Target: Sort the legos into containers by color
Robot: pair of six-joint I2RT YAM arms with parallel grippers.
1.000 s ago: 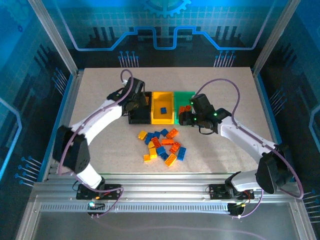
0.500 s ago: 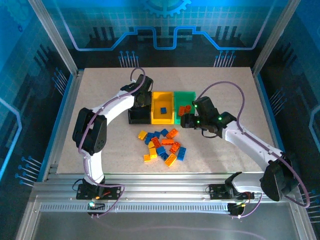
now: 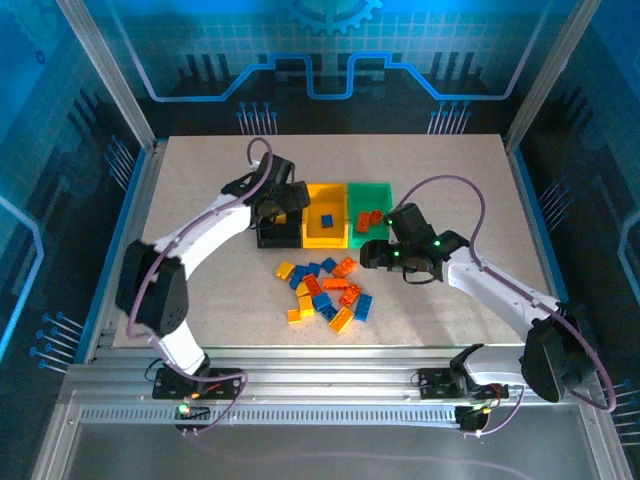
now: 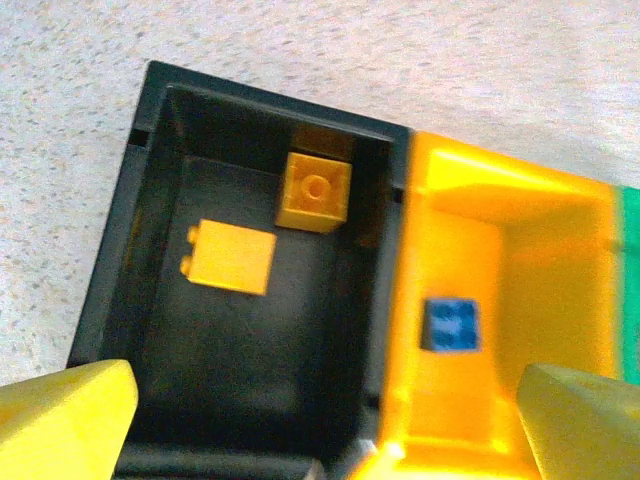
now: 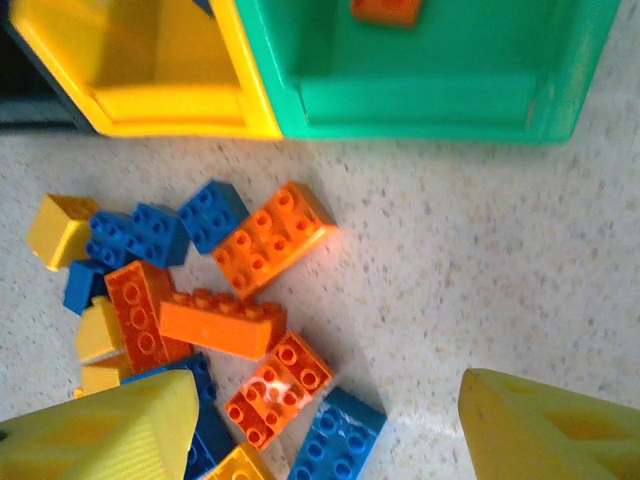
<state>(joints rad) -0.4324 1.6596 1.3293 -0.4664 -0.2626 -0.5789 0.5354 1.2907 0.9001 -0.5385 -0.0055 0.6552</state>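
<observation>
Three joined bins stand mid-table: black [image 3: 278, 240], yellow [image 3: 326, 240], green [image 3: 373, 189]. My left gripper [image 3: 284, 204] hangs open over the black bin [image 4: 108, 275], which holds two yellow bricks [image 4: 316, 190] [image 4: 232, 258]. One blue brick [image 4: 449, 325] lies in the yellow bin [image 4: 545, 250]. In front of the bins, a pile of yellow, blue and orange legos [image 3: 325, 292] lies on the table. My right gripper [image 5: 330, 430] is open above the pile's right side. The green bin [image 5: 420, 100] holds orange bricks [image 5: 387, 9].
The speckled tabletop [image 3: 450, 180] is bounded by aluminium rails and blue enclosure walls. Bare table lies right of the pile [image 5: 480, 290] and left of the black bin [image 4: 60, 150]. Purple cables loop above both arms.
The right gripper has drawn back from the green bin toward the pile. The left arm has swung its elbow while its gripper stayed over the black bin, where a yellow brick now shows.
</observation>
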